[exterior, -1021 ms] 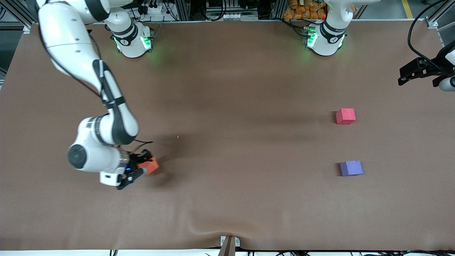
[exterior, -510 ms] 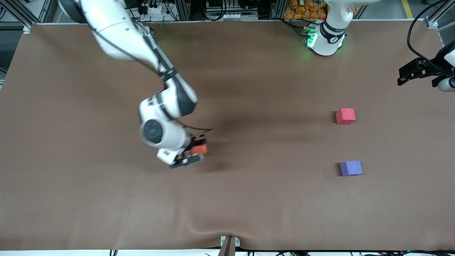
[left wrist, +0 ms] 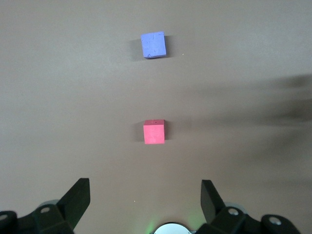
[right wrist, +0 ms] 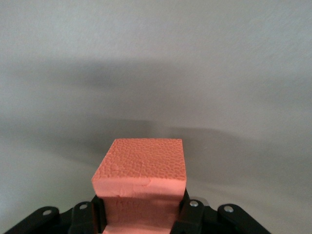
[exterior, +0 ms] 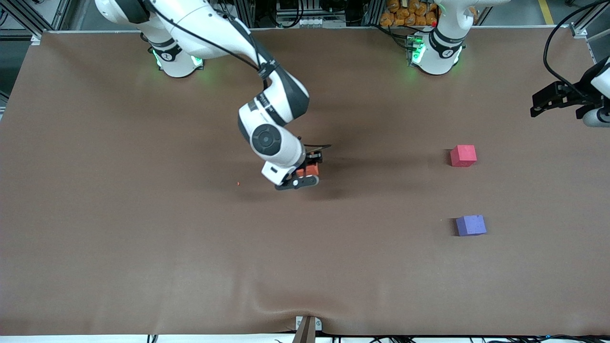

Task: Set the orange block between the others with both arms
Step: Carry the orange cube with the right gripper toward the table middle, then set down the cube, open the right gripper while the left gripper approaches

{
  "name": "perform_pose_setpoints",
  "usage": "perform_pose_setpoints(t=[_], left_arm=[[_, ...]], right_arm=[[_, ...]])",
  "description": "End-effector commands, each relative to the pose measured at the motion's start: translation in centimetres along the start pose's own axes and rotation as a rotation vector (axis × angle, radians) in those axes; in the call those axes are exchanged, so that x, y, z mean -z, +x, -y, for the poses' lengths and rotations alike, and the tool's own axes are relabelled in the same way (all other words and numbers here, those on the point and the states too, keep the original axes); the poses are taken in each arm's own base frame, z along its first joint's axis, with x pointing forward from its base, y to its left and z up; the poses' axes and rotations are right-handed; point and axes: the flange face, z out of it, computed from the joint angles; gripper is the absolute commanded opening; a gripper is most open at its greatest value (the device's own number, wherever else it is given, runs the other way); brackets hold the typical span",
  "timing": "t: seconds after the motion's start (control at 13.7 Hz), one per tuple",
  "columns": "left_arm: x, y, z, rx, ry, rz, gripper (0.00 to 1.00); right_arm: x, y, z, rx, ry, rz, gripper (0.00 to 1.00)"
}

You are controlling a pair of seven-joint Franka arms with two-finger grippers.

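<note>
Since the earlier frame, the right arm has swung from the right arm's end of the table toward the middle, carrying the orange block (exterior: 312,170) with it; the two other cubes have not shifted. Right gripper (exterior: 307,172) is clenched on the orange block and hangs over the brown table (exterior: 143,247) near its centre — the right wrist view shows the block (right wrist: 141,187) gripped between the black fingers (right wrist: 191,217), clear of the surface. Pinkish-red cube (exterior: 463,156) and purple-blue cube (exterior: 471,225) sit apart toward the left arm's end, the purple-blue one nearer the front camera, a bare gap between them. Left gripper (exterior: 555,99) waits over the table's edge at the left arm's end — released, fingers (left wrist: 78,197) spread wide, looking down on both cubes (left wrist: 154,132) (left wrist: 153,45).
</note>
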Motion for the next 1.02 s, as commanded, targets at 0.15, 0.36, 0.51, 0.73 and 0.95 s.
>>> perform_pose_setpoints(t=[0.15, 0.36, 0.51, 0.73, 0.95], left_arm=[[-1.1, 1.5, -0.6, -0.01, -0.018, -0.011, 1.0], [-2.0, 2.3, -0.8, -0.015, -0.016, -0.009, 1.0], [-2.2, 2.8, -1.6, -0.027, -0.016, -0.019, 1.0], [-3.4, 3.9, -3.4, -0.059, -0.012, -0.02, 1.0], [-4.2, 4.7, -4.4, -0.08, -0.001, -0.017, 1.0]], right_arm=[[-3.1, -0.6, 2.9, -0.1, 0.046, -0.057, 0.3], [-4.1, -0.4, 3.7, -0.14, 0.072, -0.092, 0.39], [-4.6, -0.4, 3.9, -0.141, 0.078, -0.107, 0.49], [-4.0, -0.5, 4.1, -0.129, 0.077, -0.11, 1.0], [0.0, 1.1, 2.5, -0.117, 0.087, -0.127, 1.0]])
